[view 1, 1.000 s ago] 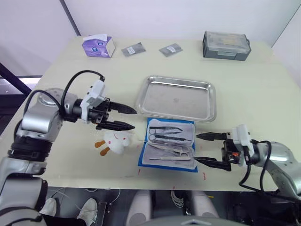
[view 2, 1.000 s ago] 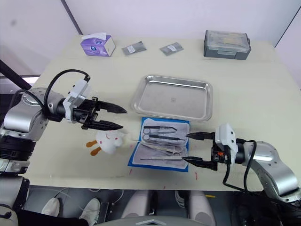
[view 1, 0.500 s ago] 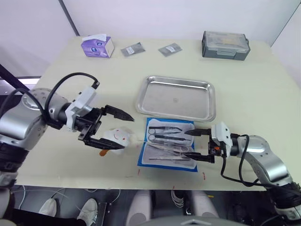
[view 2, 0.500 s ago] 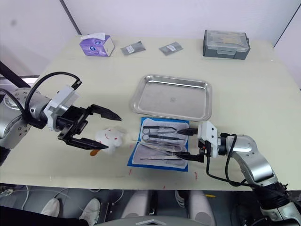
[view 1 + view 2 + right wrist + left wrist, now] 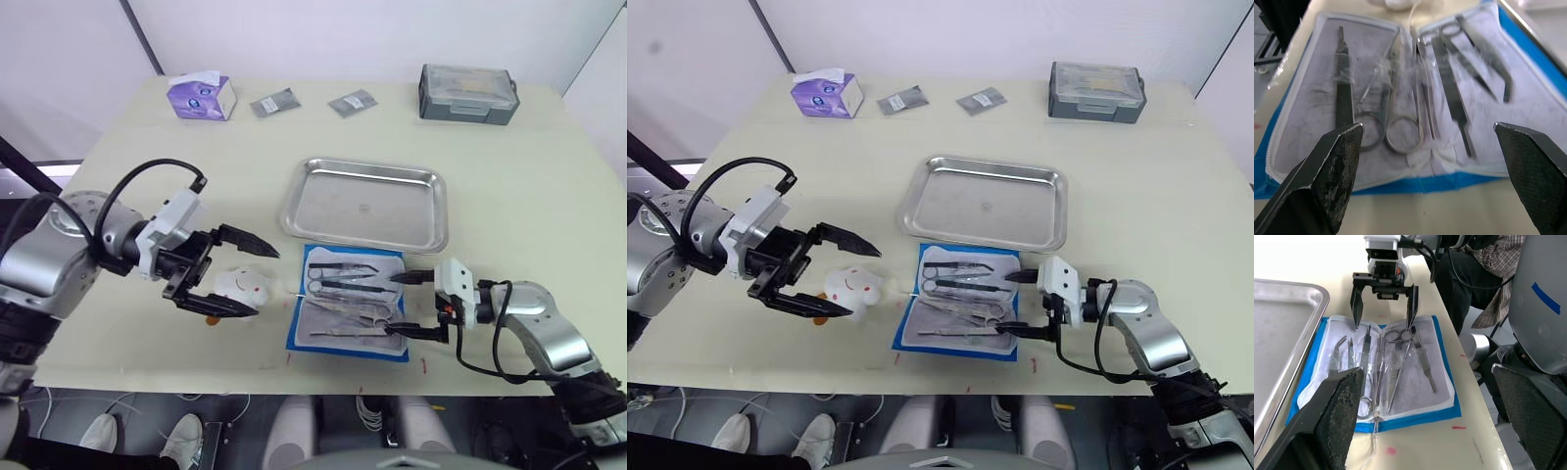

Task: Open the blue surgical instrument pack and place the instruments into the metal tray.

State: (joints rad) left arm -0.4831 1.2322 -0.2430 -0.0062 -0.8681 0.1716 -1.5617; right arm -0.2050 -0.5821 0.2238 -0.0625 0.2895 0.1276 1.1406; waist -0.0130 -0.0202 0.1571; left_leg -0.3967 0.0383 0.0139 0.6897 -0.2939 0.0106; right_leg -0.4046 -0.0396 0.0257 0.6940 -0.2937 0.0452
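Note:
The blue surgical instrument pack (image 5: 351, 302) lies unfolded in front of the metal tray (image 5: 364, 211), pale lining up. Several silver instruments (image 5: 345, 286) sit in its clear pockets, among them ring-handled scissors (image 5: 1400, 132) and tweezers. The tray holds nothing. My right gripper (image 5: 392, 305) is open at the pack's right edge, its fingertips over the lining and spanning the instruments' handle ends; nothing is held. My left gripper (image 5: 265, 284) is open wide to the left of the pack, above a white plush toy (image 5: 245, 287). From the left wrist, the pack (image 5: 1381, 367) shows with the right gripper (image 5: 1383, 323) beyond it.
A purple tissue box (image 5: 202, 96), two grey foil packets (image 5: 275, 103) (image 5: 354, 102) and a grey lidded box (image 5: 468, 94) line the table's far edge. The pack's front edge lies close to the table's near edge.
My right gripper has moved left from beside the pack onto its right edge. My left gripper has pulled back and slightly up at the plush toy and opened wider.

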